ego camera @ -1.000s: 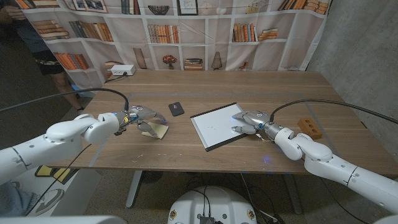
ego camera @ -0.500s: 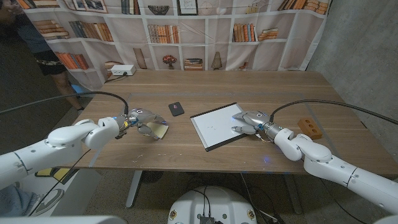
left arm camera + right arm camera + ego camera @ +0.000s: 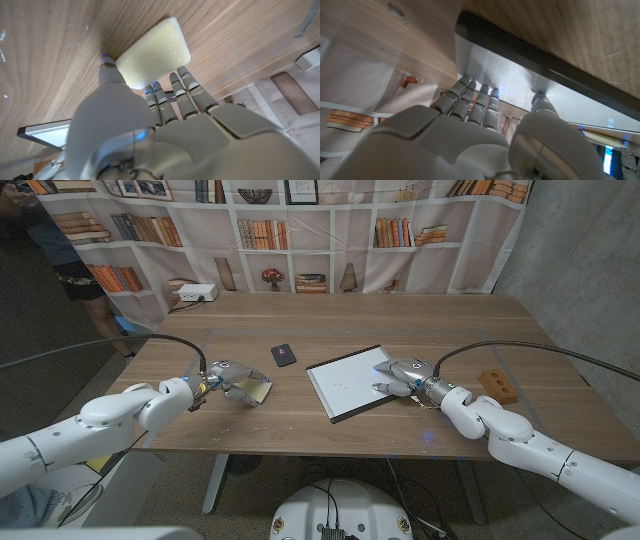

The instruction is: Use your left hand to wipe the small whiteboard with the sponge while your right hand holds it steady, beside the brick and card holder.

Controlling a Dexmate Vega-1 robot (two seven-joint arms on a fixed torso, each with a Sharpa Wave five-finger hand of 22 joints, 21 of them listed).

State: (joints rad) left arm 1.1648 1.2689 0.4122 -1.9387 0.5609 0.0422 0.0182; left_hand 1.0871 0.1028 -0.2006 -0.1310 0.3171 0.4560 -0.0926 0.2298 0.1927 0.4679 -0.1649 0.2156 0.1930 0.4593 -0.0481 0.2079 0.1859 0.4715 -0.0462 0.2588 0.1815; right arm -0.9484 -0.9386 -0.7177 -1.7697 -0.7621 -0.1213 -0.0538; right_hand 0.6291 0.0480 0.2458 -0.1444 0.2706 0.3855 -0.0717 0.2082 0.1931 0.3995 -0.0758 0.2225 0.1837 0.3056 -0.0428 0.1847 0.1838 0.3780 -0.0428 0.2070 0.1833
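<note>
Resting on the wooden bench [image 3: 330, 315] are one small whiteboard [image 3: 352, 382], one sponge [image 3: 257, 391], one brick [image 3: 497, 386] and one dark card holder [image 3: 284, 354].

The whiteboard lies flat near the bench's middle, slightly turned, with a dark frame visible along its edge in the right wrist view [image 3: 530, 55]. The right robot hand [image 3: 403, 373] is placed on the whiteboard's right edge; its fingers [image 3: 479, 102] press down on the white surface, close together, with the thumb set apart on the same surface. Nothing is gripped inside this hand.

The sponge, pale yellow and rectangular, lies on the bench well to the left of the whiteboard and apart from it. The left robot hand [image 3: 230, 376] covers it. In the left wrist view the fingers [image 3: 181, 95] reach one side of the sponge [image 3: 152, 52] and the thumb is by one corner, so the sponge is not pinched between them but resting on the wood.

The brick sits to the right of the whiteboard, beyond the right forearm. The card holder lies behind the gap between sponge and whiteboard, touching neither.
</note>
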